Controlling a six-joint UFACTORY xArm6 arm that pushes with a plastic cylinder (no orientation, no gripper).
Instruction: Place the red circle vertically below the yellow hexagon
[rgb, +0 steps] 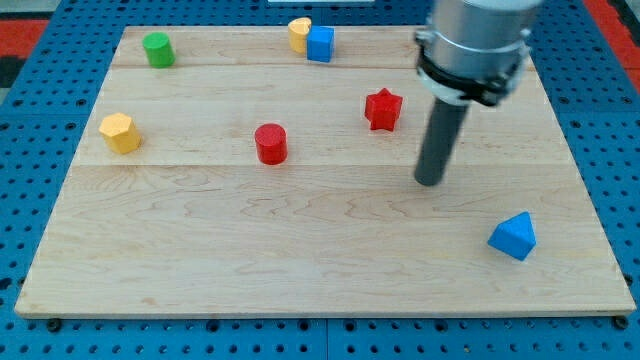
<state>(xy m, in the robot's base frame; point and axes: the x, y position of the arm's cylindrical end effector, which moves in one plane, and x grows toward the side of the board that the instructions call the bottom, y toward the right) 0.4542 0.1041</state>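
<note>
The red circle (271, 143) stands near the middle of the wooden board (300, 240). The yellow hexagon (119, 132) lies at the view's left, about level with the red circle. My tip (430, 182) rests on the board well to the right of the red circle and a little lower in the view. It touches no block. The red star (383, 109) is above and left of my tip.
A green cylinder (157, 49) stands at the top left. A yellow block (299, 33) and a blue cube (321, 44) touch at the top middle. A blue triangle (514, 236) lies at the lower right. A blue pegboard surrounds the board.
</note>
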